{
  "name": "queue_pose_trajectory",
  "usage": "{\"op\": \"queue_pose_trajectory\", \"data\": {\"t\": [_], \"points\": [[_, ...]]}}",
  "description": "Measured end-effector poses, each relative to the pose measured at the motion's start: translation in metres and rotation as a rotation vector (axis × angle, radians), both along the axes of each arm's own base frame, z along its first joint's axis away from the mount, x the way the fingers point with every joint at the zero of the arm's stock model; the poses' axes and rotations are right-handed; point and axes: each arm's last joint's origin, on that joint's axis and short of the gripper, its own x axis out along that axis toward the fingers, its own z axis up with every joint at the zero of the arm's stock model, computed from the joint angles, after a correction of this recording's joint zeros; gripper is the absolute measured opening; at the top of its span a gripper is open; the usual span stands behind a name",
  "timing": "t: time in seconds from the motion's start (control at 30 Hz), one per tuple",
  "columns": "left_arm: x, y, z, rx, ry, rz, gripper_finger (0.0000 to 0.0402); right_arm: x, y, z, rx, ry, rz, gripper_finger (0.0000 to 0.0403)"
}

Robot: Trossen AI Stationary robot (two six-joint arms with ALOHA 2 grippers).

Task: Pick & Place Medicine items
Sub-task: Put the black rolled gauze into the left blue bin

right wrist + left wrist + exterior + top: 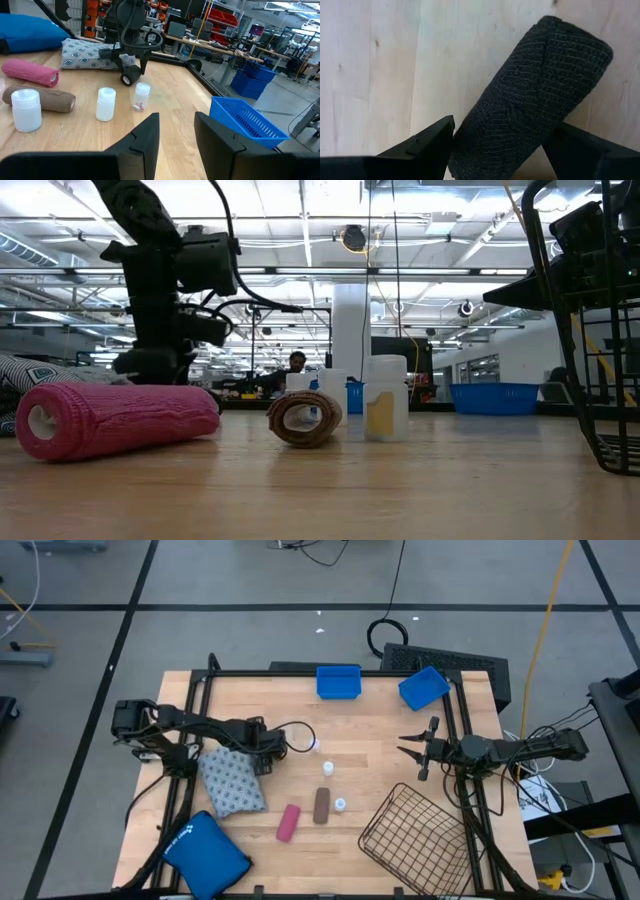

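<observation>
My left gripper (497, 145) is down at the table with the black bandage roll (532, 95) lying between its spread fingers (425, 142), one on each side, though I can't tell if they're actually squeezing it yet. Just beyond my left jaws sit the three little white vials (327, 768), then the brown roll (321, 804) and pink roll (288, 822), with the patterned soft pack (231, 780) right beside that wrist. My right gripper (176, 131) hangs open with nothing in it, the wire basket (415, 835) just beside it.
</observation>
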Motion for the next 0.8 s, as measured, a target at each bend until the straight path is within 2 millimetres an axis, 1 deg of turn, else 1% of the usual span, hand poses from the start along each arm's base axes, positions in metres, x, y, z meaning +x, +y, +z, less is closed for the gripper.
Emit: {"op": "queue_pose_trajectory", "data": {"t": [0.1,0.17,0.33,0.4,0.47,0.57,0.67,0.8], "points": [[0.0,0.0,0.0,-0.015,0.001,-0.012,0.0287,0.0,0.0,0.0,0.0,0.0,0.0,0.0116],[0.0,-0.001,-0.001,-0.026,-0.001,-0.021,0.0267,0.0,0.0,0.0,0.0,0.0,0.0,0.0116],[0.002,-0.001,-0.001,-0.016,-0.024,-0.025,0.018,0.0,0.0,0.0,0.0,0.0,0.0,0.0116],[0.005,0.0,0.0,0.004,-0.062,0.012,0.0149,0.0,0.0,0.0,0.0,0.0,0.0,0.0116],[0.008,0.001,0.0,0.009,-0.108,0.083,0.0128,0.0,0.0,0.0,0.0,0.0,0.0,0.0116],[0.01,0.001,0.003,0.011,-0.148,0.14,0.0118,0.0,0.0,0.0,0.0,0.0,0.0,0.0116],[0.012,0.001,0.007,0.005,-0.143,0.162,0.0115,0.0,0.0,0.0,0.0,0.0,0.0,0.0116],[0.02,0.001,0.024,-0.016,-0.193,0.177,0.0114,0.0,0.0,0.0,0.0,0.0,0.0,0.0116]]}}
